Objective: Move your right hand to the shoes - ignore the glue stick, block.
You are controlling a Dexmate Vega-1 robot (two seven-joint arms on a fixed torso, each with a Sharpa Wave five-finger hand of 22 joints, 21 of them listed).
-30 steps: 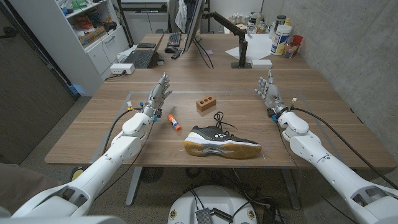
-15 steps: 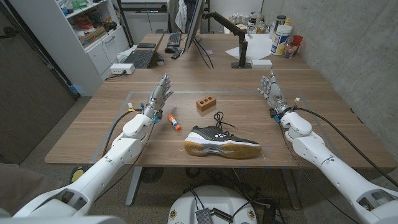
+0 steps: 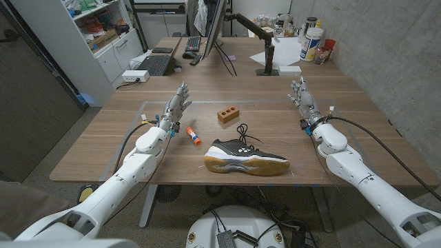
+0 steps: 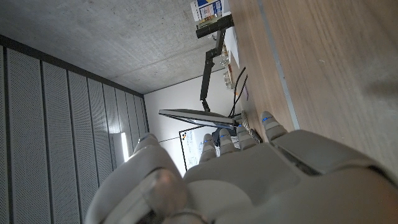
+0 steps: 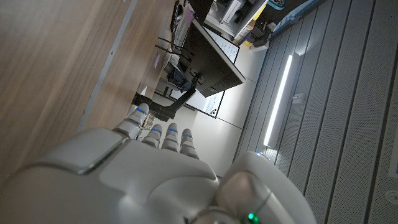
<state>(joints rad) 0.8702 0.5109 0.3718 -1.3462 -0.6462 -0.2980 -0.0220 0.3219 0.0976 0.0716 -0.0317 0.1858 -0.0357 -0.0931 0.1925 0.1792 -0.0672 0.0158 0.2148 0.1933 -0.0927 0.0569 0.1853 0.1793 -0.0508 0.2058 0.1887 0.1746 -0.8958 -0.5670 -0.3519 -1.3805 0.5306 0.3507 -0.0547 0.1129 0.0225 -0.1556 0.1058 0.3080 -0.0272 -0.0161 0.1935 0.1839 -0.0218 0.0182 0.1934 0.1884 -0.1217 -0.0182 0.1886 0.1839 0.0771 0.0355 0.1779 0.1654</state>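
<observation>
At the middle of the head view, a small brown block (image 3: 228,114) with holes sits on the wooden table (image 3: 103,148), just above the shoe's loose black laces. Left of centre lies the glue stick (image 3: 192,135), white with an orange cap, close beside my left hand (image 3: 176,107). Neither lies between my right hand (image 3: 302,102) and the shoe; bare wood separates them. Along the top of the frame a monitor on its arm (image 3: 256,29), a keyboard (image 3: 192,43), a laptop (image 3: 152,65) and some bottles (image 3: 312,43) stand on the far desk, well apart from everything I work with.

The shoe (image 3: 245,157) is black on top with white markings, a white midsole and a tan outsole. It lies on its side in the lower middle of the frame, near the table's front edge.

My right hand is at the right of the frame, up and to the right of the shoe and well apart from it, fingers spread and pointing away, holding nothing. My left hand is likewise spread and empty.
</observation>
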